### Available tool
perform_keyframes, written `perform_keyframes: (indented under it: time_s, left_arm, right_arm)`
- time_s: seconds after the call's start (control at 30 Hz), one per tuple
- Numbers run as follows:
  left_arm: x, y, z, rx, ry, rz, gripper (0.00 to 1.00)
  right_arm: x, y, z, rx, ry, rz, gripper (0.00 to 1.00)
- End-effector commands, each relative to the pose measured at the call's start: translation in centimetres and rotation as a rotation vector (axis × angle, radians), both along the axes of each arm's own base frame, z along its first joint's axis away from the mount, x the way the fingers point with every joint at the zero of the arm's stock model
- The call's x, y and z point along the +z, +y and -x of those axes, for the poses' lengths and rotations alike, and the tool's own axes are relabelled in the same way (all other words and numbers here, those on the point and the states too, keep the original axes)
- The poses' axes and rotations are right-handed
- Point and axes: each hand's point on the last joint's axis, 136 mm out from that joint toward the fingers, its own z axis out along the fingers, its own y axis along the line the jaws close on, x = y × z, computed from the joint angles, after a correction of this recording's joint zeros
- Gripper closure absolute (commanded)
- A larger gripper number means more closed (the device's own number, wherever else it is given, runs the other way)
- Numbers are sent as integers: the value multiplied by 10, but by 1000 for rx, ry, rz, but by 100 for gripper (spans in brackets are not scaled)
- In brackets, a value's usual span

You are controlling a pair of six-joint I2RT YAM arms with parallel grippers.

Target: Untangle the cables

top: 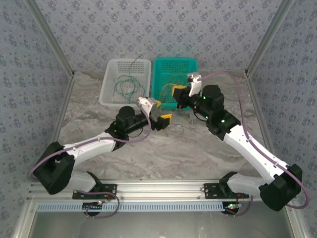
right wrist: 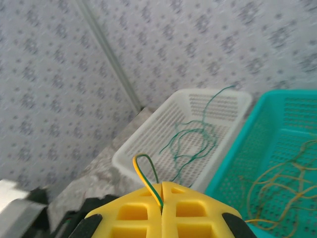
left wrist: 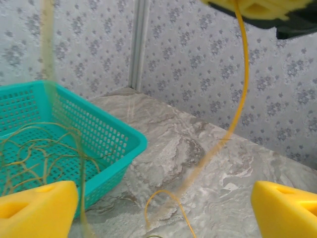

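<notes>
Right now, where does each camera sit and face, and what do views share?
Top external: above, behind the bases, looking down on left gripper, right gripper, white basket, teal basket.
Left wrist: looks across the table past its open fingers.
Right wrist: looks over its shut gripper, pinching cables, toward both baskets.
Shared: teal basket.

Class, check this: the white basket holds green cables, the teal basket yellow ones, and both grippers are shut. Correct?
No: the left gripper is open, its pads wide apart in the left wrist view. The right gripper is shut, on cables; the rest stands.
</notes>
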Motion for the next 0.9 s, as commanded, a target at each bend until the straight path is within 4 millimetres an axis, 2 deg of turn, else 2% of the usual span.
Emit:
perform_keyframes:
  time_s: [0.0, 0.2, 0.3, 0.4, 0.6, 0.87]
  left_arm:
    - [27, 25, 1, 111, -70, 44, 3]
    - [37, 89, -2, 382, -124, 39, 1]
    - [35, 118, 1, 491, -131, 42, 1]
    - [27, 136, 8, 537, -118, 41, 1]
    - [7, 154, 17, 574, -67, 30, 1]
    - [3, 154, 19, 566, -51, 23, 1]
  right_arm:
    - [12, -19, -1, -75, -7, -30, 100]
    - [45, -47, -11, -158, -43, -76, 100]
    - [71, -54, -16, -172, -81, -96, 100]
    - [99, -57, -20, -179, -130, -102, 100]
    - [142, -66, -45, -203, -174, -126, 100]
    - [215, -80, -80, -258, -299, -149, 100]
